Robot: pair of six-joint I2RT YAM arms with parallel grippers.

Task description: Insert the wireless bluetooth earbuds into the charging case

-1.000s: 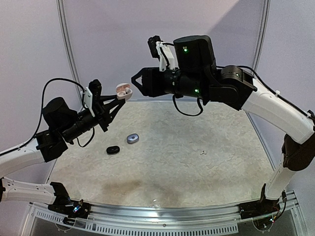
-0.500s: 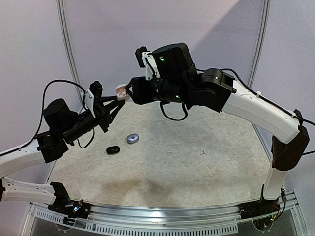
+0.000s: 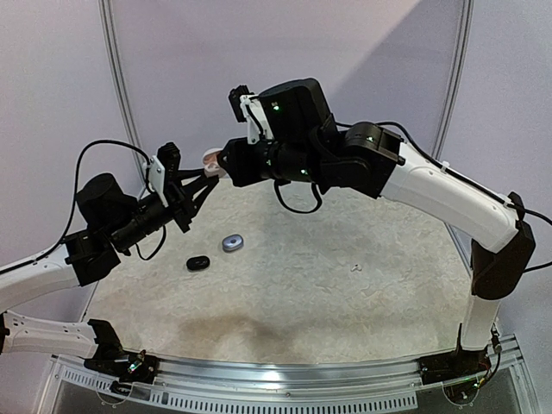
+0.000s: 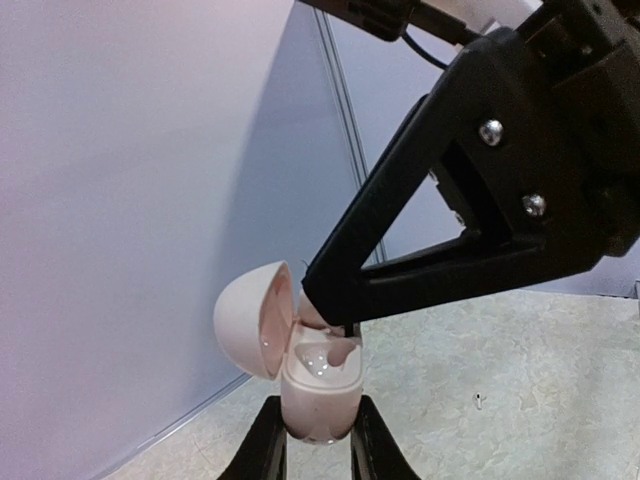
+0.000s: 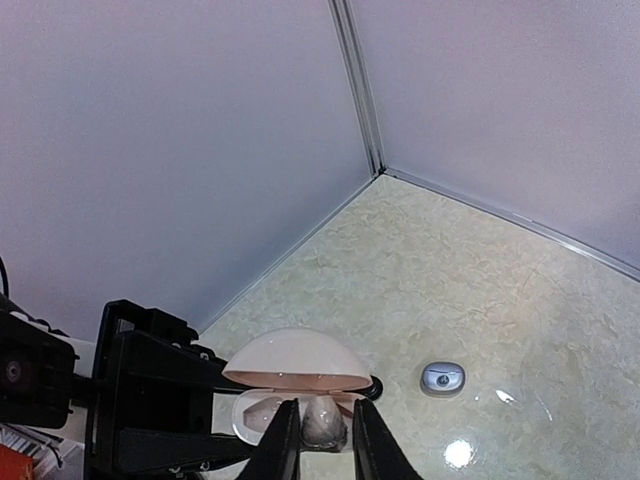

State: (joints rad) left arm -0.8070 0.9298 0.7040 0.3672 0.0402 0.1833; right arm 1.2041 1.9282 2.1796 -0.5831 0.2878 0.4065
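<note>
both jaws clamped: left gripper (image 4: 318,425) on open case (image 4: 320,375), right gripper (image 5: 325,428) on earbud (image 5: 322,418) hidden in top view

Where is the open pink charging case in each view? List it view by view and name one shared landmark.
Top external: charging case upper left of centre, held aloft in the left claw.
Left wrist: case at bottom centre, its lid swung open to the left.
Right wrist: case at bottom centre, seen under its domed lid.
Shared landmark: the right claw, tips at the case's mouth, seemingly pinching a pale earbud.
</note>
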